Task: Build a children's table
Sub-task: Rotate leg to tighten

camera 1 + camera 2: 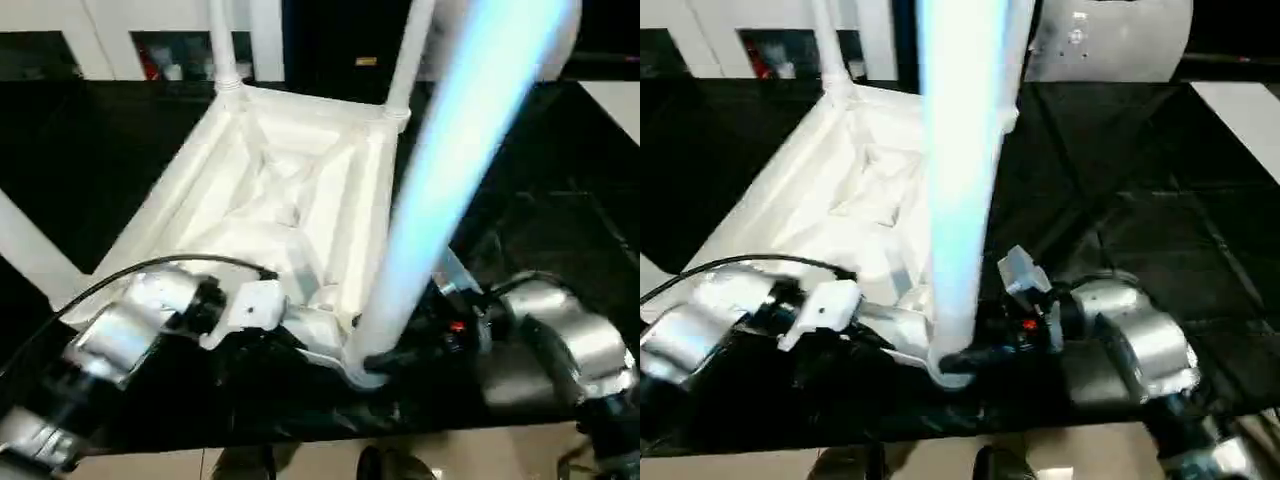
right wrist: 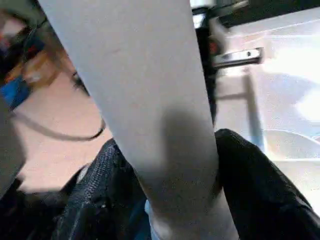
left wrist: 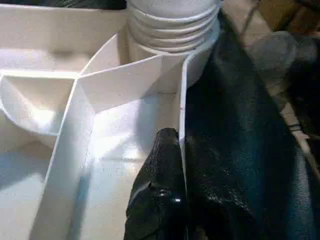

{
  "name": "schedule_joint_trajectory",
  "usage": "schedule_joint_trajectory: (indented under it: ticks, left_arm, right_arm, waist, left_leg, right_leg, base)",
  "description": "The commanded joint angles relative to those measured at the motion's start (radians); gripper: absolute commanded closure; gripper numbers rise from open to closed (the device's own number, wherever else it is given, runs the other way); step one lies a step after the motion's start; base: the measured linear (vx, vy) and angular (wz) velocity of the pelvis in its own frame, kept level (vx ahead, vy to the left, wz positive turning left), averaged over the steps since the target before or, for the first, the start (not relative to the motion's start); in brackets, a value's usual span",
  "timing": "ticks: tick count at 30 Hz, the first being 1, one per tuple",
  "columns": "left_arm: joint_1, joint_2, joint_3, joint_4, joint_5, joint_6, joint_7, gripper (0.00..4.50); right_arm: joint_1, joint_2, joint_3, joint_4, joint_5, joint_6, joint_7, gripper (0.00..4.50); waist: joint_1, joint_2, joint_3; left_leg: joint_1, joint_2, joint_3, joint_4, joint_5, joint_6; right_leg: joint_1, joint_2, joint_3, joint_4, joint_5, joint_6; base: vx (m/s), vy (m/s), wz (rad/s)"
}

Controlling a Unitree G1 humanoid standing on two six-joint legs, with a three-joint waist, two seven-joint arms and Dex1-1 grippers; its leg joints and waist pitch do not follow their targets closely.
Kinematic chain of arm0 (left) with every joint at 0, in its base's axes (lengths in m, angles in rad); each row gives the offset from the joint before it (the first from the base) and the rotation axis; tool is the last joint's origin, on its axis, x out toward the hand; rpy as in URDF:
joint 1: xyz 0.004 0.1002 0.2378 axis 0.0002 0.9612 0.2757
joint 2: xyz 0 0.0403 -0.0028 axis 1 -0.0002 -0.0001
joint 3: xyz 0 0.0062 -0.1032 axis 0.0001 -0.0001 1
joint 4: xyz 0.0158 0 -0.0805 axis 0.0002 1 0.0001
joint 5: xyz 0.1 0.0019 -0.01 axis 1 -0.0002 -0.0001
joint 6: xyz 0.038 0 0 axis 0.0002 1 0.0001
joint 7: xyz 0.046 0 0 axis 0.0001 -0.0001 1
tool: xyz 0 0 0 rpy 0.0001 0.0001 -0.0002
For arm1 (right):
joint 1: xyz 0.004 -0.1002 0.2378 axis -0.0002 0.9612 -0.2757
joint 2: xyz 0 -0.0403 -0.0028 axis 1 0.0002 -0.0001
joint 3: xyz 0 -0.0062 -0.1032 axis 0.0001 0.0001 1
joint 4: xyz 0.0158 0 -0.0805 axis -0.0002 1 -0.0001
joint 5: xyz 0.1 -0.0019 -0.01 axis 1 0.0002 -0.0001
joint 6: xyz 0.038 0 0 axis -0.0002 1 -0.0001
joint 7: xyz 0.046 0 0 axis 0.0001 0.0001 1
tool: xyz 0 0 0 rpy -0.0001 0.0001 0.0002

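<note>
A black cloth (image 1: 1120, 190) is spread over the work surface; a white cabinet (image 1: 130, 40) with glass doors is seen behind it; pale floor (image 1: 300, 462) is glimpsed at the near edge.

Near leg (image 1: 450, 170) blurred, top cut off

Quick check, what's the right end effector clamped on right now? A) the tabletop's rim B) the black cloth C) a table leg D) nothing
C: the right end effector has its black fingers on either side of the table leg, whose lower end stands at the near corner of the upturned tabletop.
</note>
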Motion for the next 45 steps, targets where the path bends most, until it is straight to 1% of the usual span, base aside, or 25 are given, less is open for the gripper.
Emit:
schedule_joint_trajectory:
  ticks: [1, 5, 7, 9, 11, 12, 13, 14, 15, 16, 17, 18, 21, 22, 23, 24, 25, 26, 28, 29, 31, 33, 36, 40, 45]
  left_arm:
    - [0.026, 0.000, 0.006, -0.029, 0.014, 0.058, 0.061, 4.50]
    - [0.084, -0.049, 0.054, -0.141, 0.011, 0.219, 0.193, 4.50]
    - [0.089, -0.089, 0.056, -0.175, 0.022, 0.284, 0.254, 4.50]
    - [0.084, -0.142, 0.055, -0.196, 0.031, 0.347, 0.321, 4.50]
    - [0.084, -0.142, 0.055, -0.196, 0.031, 0.347, 0.321, 4.50]
    - [0.074, -0.180, 0.052, -0.198, 0.040, 0.382, 0.368, 4.50]
    - [0.035, -0.280, 0.050, -0.173, 0.071, 0.456, 0.490, 4.50]
    - [0.020, -0.316, 0.050, -0.163, 0.083, 0.481, 0.534, 4.50]
    - [0.020, -0.316, 0.050, -0.163, 0.083, 0.481, 0.534, 4.50]
    - [0.020, -0.316, 0.050, -0.163, 0.083, 0.481, 0.534, 4.50]
    - [0.020, -0.316, 0.050, -0.163, 0.083, 0.481, 0.534, 4.50]
    - [0.020, -0.316, 0.050, -0.163, 0.083, 0.481, 0.534, 4.50]
    - [0.020, -0.316, 0.050, -0.163, 0.083, 0.481, 0.534, 4.50]
    - [0.020, -0.316, 0.050, -0.163, 0.083, 0.481, 0.534, 4.50]
    - [0.003, -0.350, 0.049, -0.146, 0.096, 0.501, 0.574, 4.50]
    - [-0.079, -0.416, 0.040, -0.040, 0.145, 0.495, 0.660, 4.50]
    - [-0.118, -0.435, 0.034, 0.010, 0.170, 0.484, 0.693, 4.50]
    - [-0.119, -0.436, 0.034, 0.011, 0.170, 0.484, 0.694, 4.50]
    - [-0.125, -0.423, 0.031, 0.021, 0.176, 0.477, 0.693, 4.50]
    - [-0.123, -0.416, 0.030, 0.021, 0.175, 0.471, 0.686, 4.50]
    - [-0.109, -0.387, 0.023, 0.003, 0.178, 0.464, 0.659, 4.50]
    - [-0.096, -0.358, 0.023, -0.005, 0.170, 0.446, 0.625, 4.50]
    - [-0.079, -0.323, 0.025, -0.003, 0.165, 0.414, 0.571, 4.50]
    - [-0.065, -0.277, 0.020, 0.003, 0.149, 0.375, 0.521, 4.50]
    - [-0.031, -0.181, 0.003, 0.000, 0.103, 0.242, 0.382, 4.50]
  right_arm:
    - [0.013, 0.023, -0.041, -0.007, 0.014, 0.026, -0.110, 2.34]
    - [0.064, 0.115, -0.067, -0.015, -0.080, -0.012, -0.340, 2.36]
    - [0.070, 0.154, -0.071, -0.020, -0.113, -0.007, -0.427, 2.38]
    - [0.071, 0.199, -0.075, -0.032, -0.138, 0.014, -0.516, 2.41]
    - [0.071, 0.199, -0.075, -0.032, -0.138, 0.014, -0.516, 2.43]
    - [0.069, 0.231, -0.075, -0.039, -0.154, 0.030, -0.578, 2.46]
    - [0.057, 0.319, -0.075, -0.039, -0.200, 0.058, -0.738, 2.46]
    - [0.052, 0.351, -0.076, -0.038, -0.217, 0.067, -0.795, 2.46]
    - [0.052, 0.351, -0.076, -0.038, -0.217, 0.067, -0.795, 2.46]
    - [0.052, 0.351, -0.076, -0.038, -0.217, 0.067, -0.795, 2.46]
    - [0.052, 0.351, -0.076, -0.038, -0.217, 0.067, -0.795, 2.46]
    - [0.052, 0.351, -0.076, -0.038, -0.217, 0.067, -0.795, 2.46]
    - [0.052, 0.351, -0.076, -0.038, -0.217, 0.067, -0.795, 2.49]
    - [0.052, 0.351, -0.076, -0.038, -0.217, 0.067, -0.795, 2.15]
    - [0.045, 0.383, -0.076, -0.032, -0.236, 0.074, -0.853, 1.94]
    - [0.034, 0.477, -0.100, -0.006, -0.275, 0.071, -1.014, 1.80]
    - [0.036, 0.514, -0.119, 0.000, -0.284, 0.065, -1.082, 1.74]
    - [0.037, 0.514, -0.120, 0.000, -0.284, 0.065, -1.084, 1.74]
    - [0.053, 0.500, -0.140, -0.012, -0.273, 0.046, -1.080, 1.35]
    - [0.057, 0.488, -0.143, -0.016, -0.268, 0.037, -1.064, 1.31]
    - [0.080, 0.440, -0.161, -0.054, -0.261, 0.009, -1.007, 1.25]
    - [0.091, 0.391, -0.178, -0.079, -0.224, 0.000, -0.928, 0.99]
    - [0.103, 0.321, -0.198, -0.109, -0.189, -0.008, -0.809, 0.82]
    - [0.105, 0.241, -0.212, -0.124, -0.132, -0.004, -0.694, 0.43]
    - [0.092, 0.107, -0.217, -0.110, -0.061, -0.016, -0.474, 0.01]
  waist:
    - [-0.005, 0.003, -0.061]
    - [-0.025, 0.004, -0.055]
    - [-0.053, 0.002, -0.045]
    - [-0.057, 0.001, -0.046]
    - [-0.060, 0.000, -0.045]
    - [-0.060, 0.000, -0.042]
    - [-0.062, -0.003, -0.041]
    - [-0.068, -0.001, -0.034]
    - [-0.064, -0.003, -0.039]
    - [-0.063, -0.006, -0.043]
    - [-0.063, -0.006, -0.043]
    - [-0.063, -0.001, -0.044]
    - [-0.063, 0.000, -0.047]
    - [-0.064, -0.001, -0.046]
    - [-0.064, 0.000, -0.046]
    - [-0.069, 0.001, -0.040]
    - [-0.066, 0.004, -0.044]
    - [-0.063, 0.001, -0.045]
    - [-0.051, 0.006, -0.047]
    - [-0.051, 0.006, -0.047]
    - [-0.047, 0.007, -0.051]
    - [-0.046, 0.009, -0.052]
    - [-0.045, 0.006, -0.052]
    - [-0.046, 0.005, -0.056]
    - [-0.044, 0.002, -0.058]
  left_leg:
    - [0.017, 0.054, -0.020, -0.082, -0.256, 0.033]
    - [0.013, 0.056, -0.024, -0.089, -0.292, 0.008]
    - [0.003, 0.047, -0.033, -0.097, -0.330, -0.010]
    - [0.012, 0.046, -0.032, -0.093, -0.339, -0.009]
    - [0.021, 0.043, -0.027, -0.089, -0.328, 0.005]
    - [0.019, 0.043, -0.027, -0.091, -0.329, 0.011]
    - [0.023, 0.043, -0.025, -0.091, -0.335, 0.010]
    - [0.025, 0.046, -0.021, -0.095, -0.340, -0.001]
    - [0.035, 0.037, -0.027, -0.089, -0.360, -0.013]
    - [0.016, 0.035, -0.032, -0.093, -0.315, -0.004]
    - [0.016, 0.035, -0.032, -0.093, -0.315, -0.004]
    - [0.017, 0.041, -0.028, -0.097, -0.296, 0.015]
    - [0.016, 0.041, -0.022, -0.097, -0.262, 0.036]
    - [0.015, 0.042, -0.021, -0.097, -0.258, 0.039]
    - [0.015, 0.042, -0.020, -0.097, -0.256, 0.039]
    - [0.017, 0.040, -0.016, -0.099, -0.264, 0.032]
    - [0.030, 0.036, -0.017, -0.097, -0.293, 0.011]
    - [0.033, 0.035, -0.018, -0.097, -0.300, 0.006]
    - [0.020, 0.044, -0.023, -0.105, -0.263, 0.012]
    - [0.020, 0.044, -0.023, -0.105, -0.263, 0.012]
    - [0.020, 0.046, -0.018, -0.103, -0.246, 0.023]
    - [0.015, 0.044, -0.018, -0.101, -0.230, 0.034]
    - [0.013, 0.043, -0.015, -0.098, -0.222, 0.056]
    - [0.008, 0.043, -0.013, -0.091, -0.161, 0.086]
    - [0.011, 0.046, -0.011, -0.088, -0.154, 0.100]
  right_leg:
    - [0.041, -0.076, 0.056, -0.087, -0.340, -0.209]
    - [0.038, -0.078, 0.057, -0.089, -0.382, -0.194]
    - [0.041, -0.073, 0.050, -0.095, -0.469, -0.158]
    - [0.034, -0.076, 0.054, -0.107, -0.501, -0.138]
    - [0.028, -0.074, 0.060, -0.112, -0.477, -0.137]
    - [0.028, -0.072, 0.060, -0.112, -0.475, -0.137]
    - [0.024, -0.070, 0.060, -0.115, -0.484, -0.136]
    - [0.016, -0.066, 0.063, -0.116, -0.499, -0.133]
    - [0.015, -0.072, 0.058, -0.124, -0.576, -0.111]
    - [0.034, -0.077, 0.056, -0.121, -0.570, -0.090]
    - [0.034, -0.077, 0.056, -0.121, -0.570, -0.090]
    - [0.027, -0.069, 0.058, -0.119, -0.485, -0.094]
    - [0.031, -0.065, 0.059, -0.113, -0.376, -0.130]
    - [0.032, -0.065, 0.060, -0.111, -0.357, -0.140]
    - [0.032, -0.065, 0.060, -0.110, -0.353, -0.144]
    - [0.023, -0.061, 0.061, -0.116, -0.376, -0.142]
    - [0.016, -0.065, 0.060, -0.123, -0.443, -0.130]
    - [0.016, -0.066, 0.060, -0.125, -0.464, -0.120]
    - [0.030, -0.067, 0.060, -0.119, -0.390, -0.105]
    - [0.030, -0.067, 0.060, -0.119, -0.390, -0.105]
    - [0.032, -0.064, 0.062, -0.109, -0.268, -0.133]
    - [0.040, -0.065, 0.061, -0.105, -0.239, -0.152]
    - [0.041, -0.067, 0.060, -0.110, -0.254, -0.158]
    - [0.048, -0.066, 0.058, -0.101, -0.188, -0.186]
    - [0.048, -0.063, 0.057, -0.099, -0.183, -0.208]
  base:
    - [0.000, 0.000, 0.00]
    - [0.000, 0.000, 0.00]
    - [0.000, 0.000, 0.00]
    - [0.000, 0.000, 0.00]
    - [0.000, 0.000, 0.00]
    - [0.000, 0.000, 0.00]
    - [0.000, 0.000, 0.00]
    - [0.000, 0.000, 0.00]
    - [0.000, 0.000, 0.00]
    - [0.000, 0.000, 0.00]
    - [0.000, 0.000, 0.00]
    - [0.000, 0.000, 0.00]
    - [0.000, 0.000, 0.00]
    - [0.000, 0.000, 0.00]
    - [0.000, 0.000, 0.00]
    - [0.000, 0.000, 0.00]
    - [0.000, 0.000, 0.00]
    - [0.000, 0.000, 0.00]
    - [0.000, 0.000, 0.00]
    - [0.000, 0.000, 0.00]
    - [0.000, 0.000, 0.00]
    - [0.000, 0.000, 0.00]
    - [0.000, 0.000, 0.00]
    - [0.000, 0.000, 0.00]
    - [0.000, 0.000, 0.00]
